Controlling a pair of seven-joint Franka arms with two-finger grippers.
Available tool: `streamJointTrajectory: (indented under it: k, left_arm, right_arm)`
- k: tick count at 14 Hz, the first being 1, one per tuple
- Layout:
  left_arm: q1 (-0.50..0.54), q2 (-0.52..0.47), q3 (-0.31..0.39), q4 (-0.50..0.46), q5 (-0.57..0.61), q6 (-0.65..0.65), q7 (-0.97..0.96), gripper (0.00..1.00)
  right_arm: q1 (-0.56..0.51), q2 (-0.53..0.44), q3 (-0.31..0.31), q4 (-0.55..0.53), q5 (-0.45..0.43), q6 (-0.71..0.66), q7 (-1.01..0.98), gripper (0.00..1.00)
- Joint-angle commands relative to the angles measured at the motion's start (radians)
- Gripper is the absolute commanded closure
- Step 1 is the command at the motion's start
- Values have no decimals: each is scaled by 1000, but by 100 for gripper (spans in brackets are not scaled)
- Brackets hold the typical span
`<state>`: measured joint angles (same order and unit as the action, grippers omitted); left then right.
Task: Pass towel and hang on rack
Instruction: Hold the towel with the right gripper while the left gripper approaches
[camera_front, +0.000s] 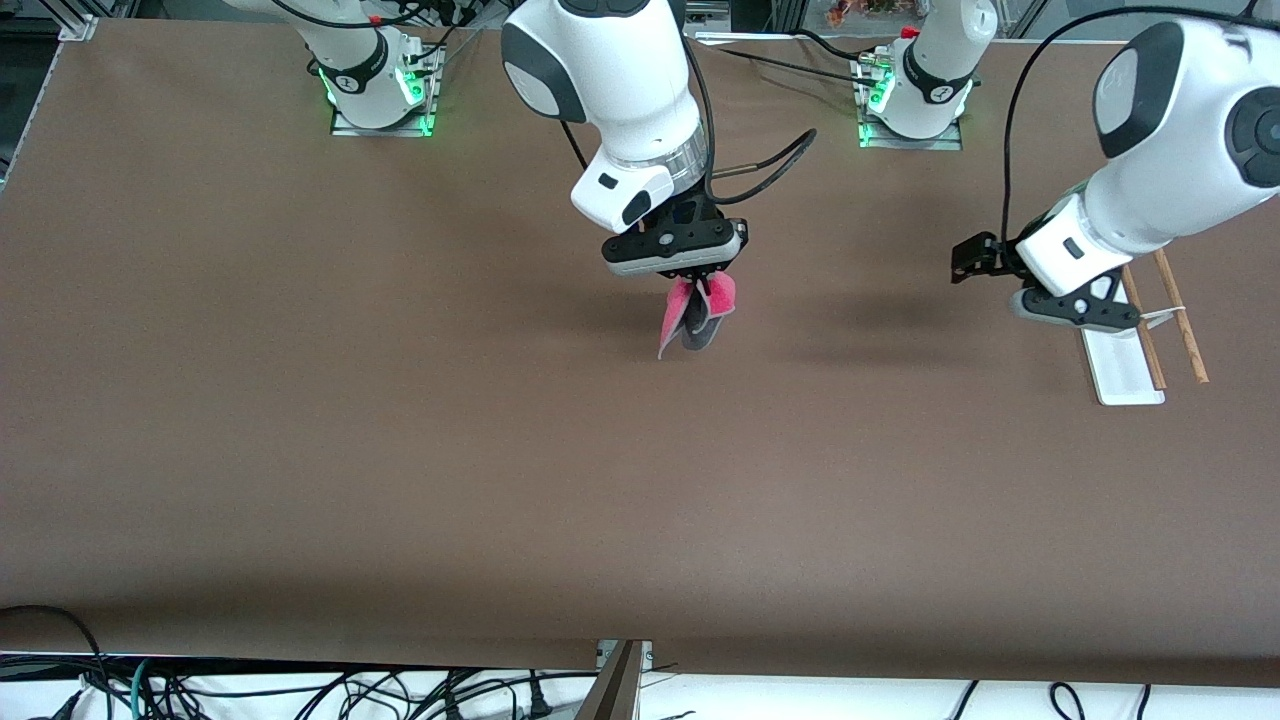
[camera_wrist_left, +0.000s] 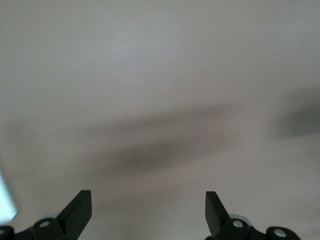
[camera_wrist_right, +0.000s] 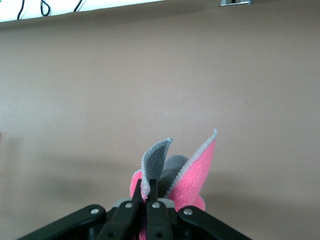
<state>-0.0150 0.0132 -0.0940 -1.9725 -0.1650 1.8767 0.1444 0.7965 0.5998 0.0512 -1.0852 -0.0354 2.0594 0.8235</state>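
- Front: right gripper (camera_front: 697, 285) over mid-table, clamped on the towel (camera_front: 690, 312), which hangs long-axis down. Left gripper (camera_front: 975, 258) is the one by the rack (camera_front: 1128, 370), at the left arm's end of the table; the towel lies well apart from it, toward the right arm's end.
- Left wrist: fingers (camera_wrist_left: 80, 209) spread wide, nothing between, only bare table (camera_wrist_left: 160, 75).
- Right wrist: jaws pinched tight on the towel (camera_wrist_right: 192, 175), folds sticking out.
- No containers; rack bare.
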Motion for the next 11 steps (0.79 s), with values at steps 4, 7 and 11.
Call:
streamJointTrajectory:
  k: [4, 7, 11]
  left_arm:
    - [-5, 22, -74, -215, -339, 298, 407, 0]
    - [-37, 68, -145, -263, -531, 424, 650, 0]
    - [-97, 143, -216, -263, -756, 539, 935, 0]
  right_arm:
    - [33, 26, -8, 22, -5, 51, 59, 100]
    - [46, 26, -7, 21, -3, 59, 60, 100]
    - [55, 26, -7, 22, -3, 65, 59, 100]
